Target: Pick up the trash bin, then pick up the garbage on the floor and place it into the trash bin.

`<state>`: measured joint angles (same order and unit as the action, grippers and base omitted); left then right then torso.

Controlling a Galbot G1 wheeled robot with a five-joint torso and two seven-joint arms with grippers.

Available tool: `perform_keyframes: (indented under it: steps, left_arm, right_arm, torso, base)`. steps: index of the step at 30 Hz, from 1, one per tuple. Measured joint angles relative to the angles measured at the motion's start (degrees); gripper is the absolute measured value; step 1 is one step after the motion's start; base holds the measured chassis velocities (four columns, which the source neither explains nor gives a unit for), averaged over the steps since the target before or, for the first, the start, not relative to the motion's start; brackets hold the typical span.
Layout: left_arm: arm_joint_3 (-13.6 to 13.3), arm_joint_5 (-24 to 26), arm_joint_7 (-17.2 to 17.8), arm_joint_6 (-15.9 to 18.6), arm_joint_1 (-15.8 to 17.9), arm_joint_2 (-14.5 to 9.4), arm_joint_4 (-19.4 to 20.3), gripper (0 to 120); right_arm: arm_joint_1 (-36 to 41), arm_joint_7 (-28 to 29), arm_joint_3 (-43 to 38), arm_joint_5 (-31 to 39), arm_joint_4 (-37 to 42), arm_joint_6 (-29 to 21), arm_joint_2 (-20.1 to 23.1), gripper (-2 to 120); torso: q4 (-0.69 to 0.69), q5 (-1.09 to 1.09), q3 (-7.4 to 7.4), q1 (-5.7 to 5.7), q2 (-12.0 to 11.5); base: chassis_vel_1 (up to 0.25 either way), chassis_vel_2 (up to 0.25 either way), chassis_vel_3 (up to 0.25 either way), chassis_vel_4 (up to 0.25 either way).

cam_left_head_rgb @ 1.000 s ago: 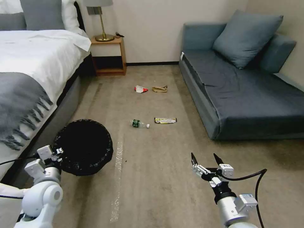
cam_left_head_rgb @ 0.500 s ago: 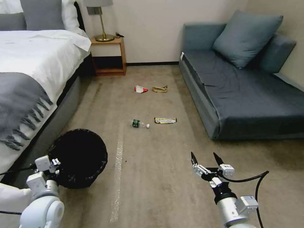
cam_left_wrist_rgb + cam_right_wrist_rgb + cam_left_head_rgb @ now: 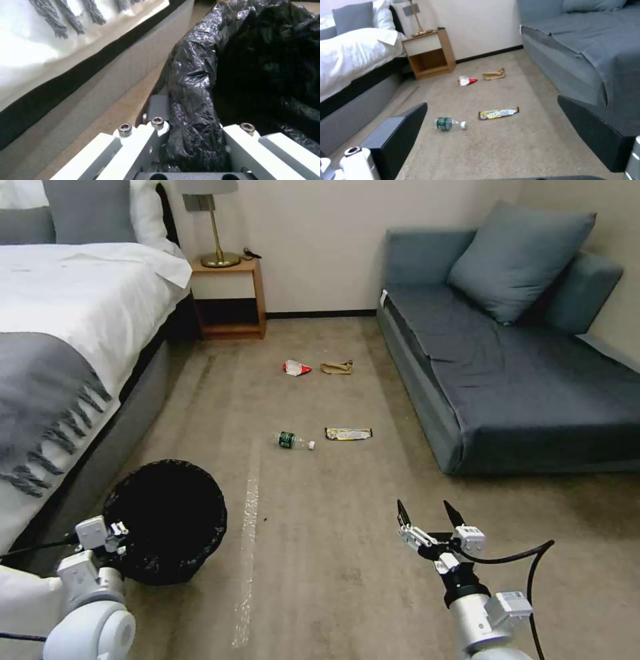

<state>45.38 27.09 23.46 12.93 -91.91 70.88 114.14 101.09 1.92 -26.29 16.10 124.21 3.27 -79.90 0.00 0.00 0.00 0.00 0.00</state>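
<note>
Left gripper (image 3: pixel 191 140): low at the robot's left beside the bed; its jaws pinch the rim of the trash bin (image 3: pixel 167 520), with the black bag liner (image 3: pixel 193 100) bunched between them; the risk is that the jaws hold more film than rim, so the bag could slide or tear and the bin drop or tip.
Trash bin: close to the bed base (image 3: pixel 107 453), mouth facing up and towards the head camera; whether it rests on the carpet or hangs just above it I cannot tell; a swing of the arm could knock it against the bed.
Right gripper (image 3: pixel 430 517): hovers over bare carpet at the right, jaws spread wide and empty, well apart from any litter.
Plastic bottle (image 3: pixel 293 441): lies on its side on the floor mid-room; being round, it may roll away if nudged.
Gold-yellow wrapper (image 3: pixel 348 433): flat on the carpet just beside the bottle; hard to get the jaws under.
Red-and-white snack packet (image 3: pixel 296 368) and tan paper bag (image 3: pixel 337 367): farther off, side by side, towards the nightstand (image 3: pixel 227 297); both look light and easily pushed.
</note>
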Motion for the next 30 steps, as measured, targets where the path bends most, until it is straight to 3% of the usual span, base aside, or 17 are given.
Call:
perform_keyframes:
  steps: [30]
  left_arm:
    - [-0.2, 0.0, -0.3, -0.7, 0.5, 0.0, -1.3, 7]
  right_arm:
    - [-0.4, -0.4, 0.0, -0.2, -2.0, 1.0, -0.6, 100]
  torso:
    - [0.00, 0.00, 0.00, 0.00, 0.0]
  base:
    - [-0.013, 0.012, 0.015, -0.015]
